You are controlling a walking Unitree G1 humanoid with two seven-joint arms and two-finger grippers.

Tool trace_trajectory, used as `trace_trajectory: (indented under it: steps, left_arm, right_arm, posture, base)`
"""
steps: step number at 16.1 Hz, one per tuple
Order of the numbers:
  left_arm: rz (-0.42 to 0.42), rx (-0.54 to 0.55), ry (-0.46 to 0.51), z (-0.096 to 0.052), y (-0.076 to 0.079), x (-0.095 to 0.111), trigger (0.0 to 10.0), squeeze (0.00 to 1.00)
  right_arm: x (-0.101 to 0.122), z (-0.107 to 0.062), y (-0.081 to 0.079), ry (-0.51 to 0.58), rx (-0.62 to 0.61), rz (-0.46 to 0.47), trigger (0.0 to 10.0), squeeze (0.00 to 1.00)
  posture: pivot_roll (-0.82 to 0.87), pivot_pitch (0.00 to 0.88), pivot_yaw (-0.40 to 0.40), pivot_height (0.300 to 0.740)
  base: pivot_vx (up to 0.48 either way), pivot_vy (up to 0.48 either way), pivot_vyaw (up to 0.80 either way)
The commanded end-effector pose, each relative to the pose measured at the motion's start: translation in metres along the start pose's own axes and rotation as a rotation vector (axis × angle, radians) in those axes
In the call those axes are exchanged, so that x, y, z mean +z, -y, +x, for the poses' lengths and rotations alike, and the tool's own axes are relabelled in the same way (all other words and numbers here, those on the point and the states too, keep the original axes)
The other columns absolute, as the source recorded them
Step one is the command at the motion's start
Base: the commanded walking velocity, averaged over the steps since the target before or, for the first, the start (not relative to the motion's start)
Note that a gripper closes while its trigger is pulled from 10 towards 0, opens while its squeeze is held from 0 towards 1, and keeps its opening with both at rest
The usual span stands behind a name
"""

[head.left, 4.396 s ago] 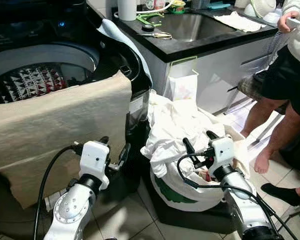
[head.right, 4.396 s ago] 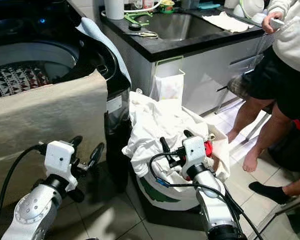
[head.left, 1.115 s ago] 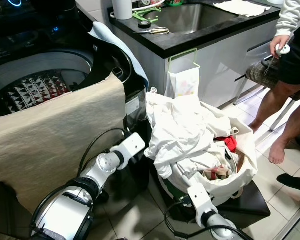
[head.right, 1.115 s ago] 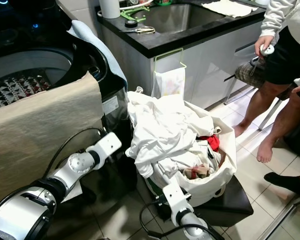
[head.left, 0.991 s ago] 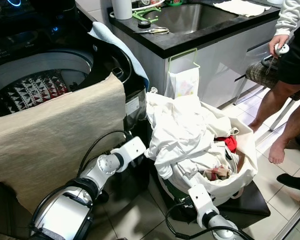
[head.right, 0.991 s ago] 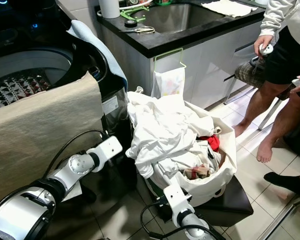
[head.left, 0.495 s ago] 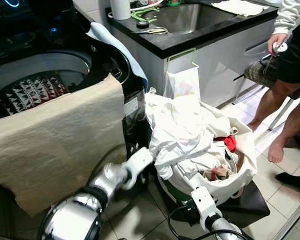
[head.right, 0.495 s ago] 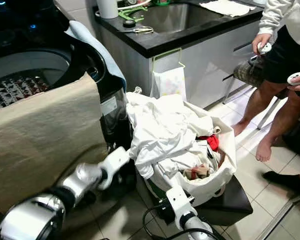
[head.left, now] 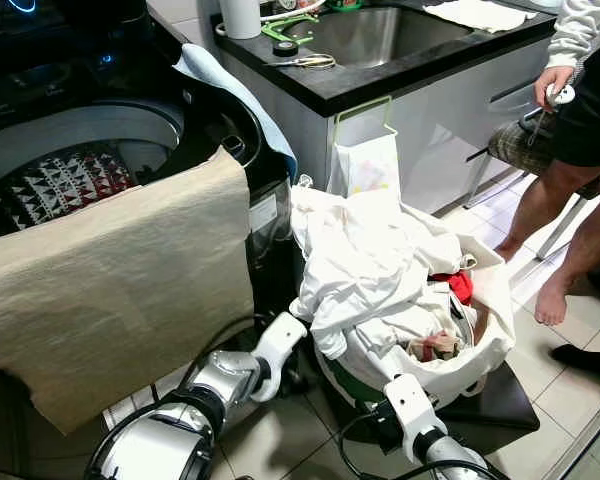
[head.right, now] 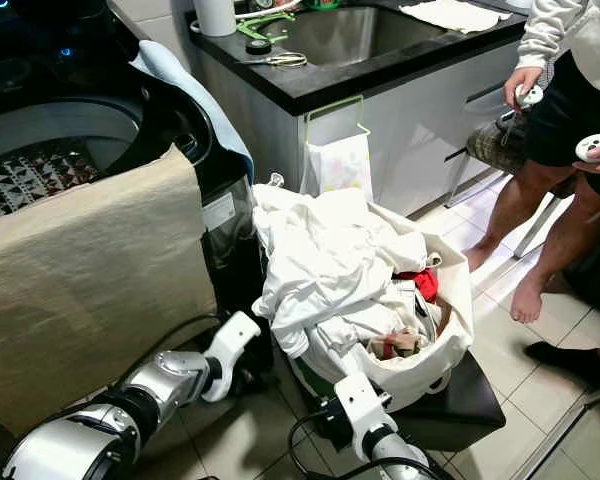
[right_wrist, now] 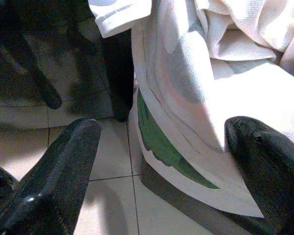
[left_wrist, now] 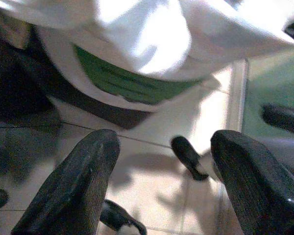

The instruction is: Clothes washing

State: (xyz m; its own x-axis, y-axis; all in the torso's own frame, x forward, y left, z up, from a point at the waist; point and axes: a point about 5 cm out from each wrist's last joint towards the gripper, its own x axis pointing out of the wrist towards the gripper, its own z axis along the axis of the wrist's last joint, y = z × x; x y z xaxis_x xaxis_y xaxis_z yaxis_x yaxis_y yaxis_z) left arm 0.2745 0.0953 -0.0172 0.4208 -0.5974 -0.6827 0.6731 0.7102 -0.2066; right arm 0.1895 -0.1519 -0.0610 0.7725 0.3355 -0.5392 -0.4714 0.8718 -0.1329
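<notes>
Both hands (left_wrist: 159, 191) (right_wrist: 161, 171) lower than before, fingers wide, beside the laundry bag (head.left: 485, 345).

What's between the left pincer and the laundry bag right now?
Only bare tiled floor. The left wrist view looks past the open left pincer across floor tiles to the laundry bag, white with a green band, with nothing held and nothing in the way.

Both arms (head.left: 242, 369) lower, apparently empty.
</notes>
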Motion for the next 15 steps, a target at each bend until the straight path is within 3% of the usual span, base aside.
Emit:
trace_trajectory:
  steps: [1,4,9,13,15]
  left_arm:
    - [-0.005,0.053,0.042,-0.004,-0.009,0.009,10.0,0.00]
    - [-0.017,0.060,0.095,-0.007,-0.013,0.018,10.0,0.00]
    - [0.100,0.184,0.322,-0.027,-0.036,0.053,10.0,0.00]
    - [0.163,0.222,0.429,-0.039,-0.041,0.057,10.0,0.00]
    - [0.158,0.255,0.416,-0.043,-0.047,0.053,10.0,0.00]
  right_arm:
    - [-0.011,-0.006,0.002,-0.047,-0.020,0.025,10.0,0.00]
    - [-0.008,-0.003,0.002,-0.041,-0.021,0.020,10.0,0.00]
    - [0.011,0.009,0.011,0.001,-0.048,0.028,10.0,0.00]
    - [0.029,0.017,0.017,0.065,-0.037,-0.008,10.0,0.00]
    - [0.032,0.019,0.018,0.064,-0.033,0.006,10.0,0.00]
  posture:
    - [-0.11,0.000,0.068,0.740]
    - [-0.10,0.000,0.066,0.740]
    - [-0.05,0.000,0.061,0.740]
    - [-0.01,0.000,0.037,0.740]
    - [0.00,0.000,0.020,0.740]
  base:
    - [0.000,0.000,0.00]
    - [0.000,0.000,0.00]
    - [0.000,0.000,0.00]
    - [0.000,0.000,0.00]
    - [0.000,0.000,-0.40]
